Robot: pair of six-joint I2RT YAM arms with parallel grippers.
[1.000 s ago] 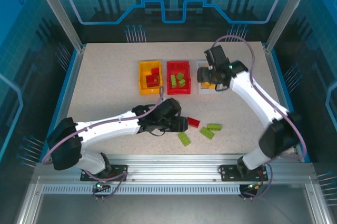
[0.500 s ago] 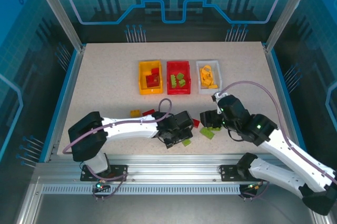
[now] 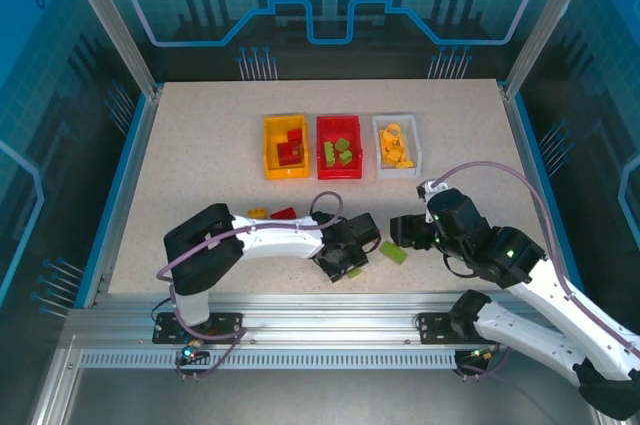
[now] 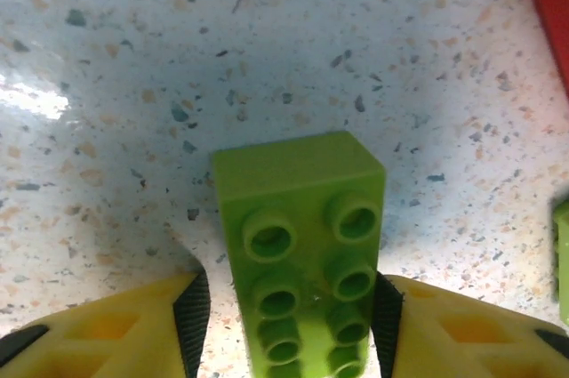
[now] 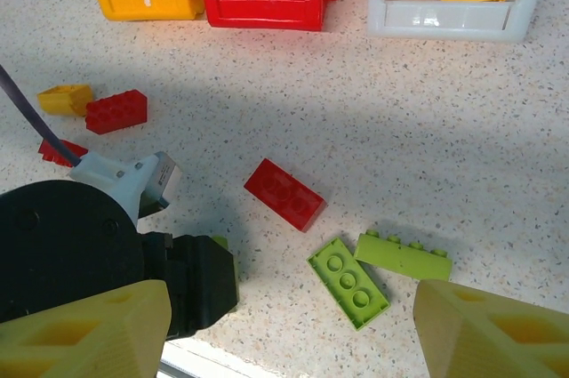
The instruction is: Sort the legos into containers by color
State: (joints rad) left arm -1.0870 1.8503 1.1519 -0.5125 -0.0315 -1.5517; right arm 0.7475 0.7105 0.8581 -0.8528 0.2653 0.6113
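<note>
Near the front middle of the table (image 3: 200, 125), the left claw (image 4: 289, 311) sat low over a green brick (image 4: 298, 200), jaws partway open and straddling its long sides. One pad (image 4: 384, 316) looked to touch the brick, while a sliver of table showed beside the other, so no firm hold could be read. Just to the right, the right claw (image 5: 292, 307) hung wide open and empty above a loose red brick (image 5: 284, 193) and two more green bricks (image 5: 348, 282) lying just beside each other.

Trouble could have come from that lopsided approach. If one pad met the brick first, the closing jaws would likely shove or twist it, and the glossy, slick-sided plastic could squirt out. Both arms crowded the same patch, so a lift or a reach might have knocked them together or scattered the loose pieces. A carry to the far row also risked a wrong drop, since the red bin (image 5: 267, 13) held green pieces, the yellow-orange bin (image 5: 142, 0) red ones and the white bin (image 5: 444, 18) yellow ones.

Every brick was a smooth, sharp-cornered block with round hollow studs on one face. The bins were thin-walled, open-topped rectangles, and the table was a pale, speckled, faintly shiny sheet.
</note>
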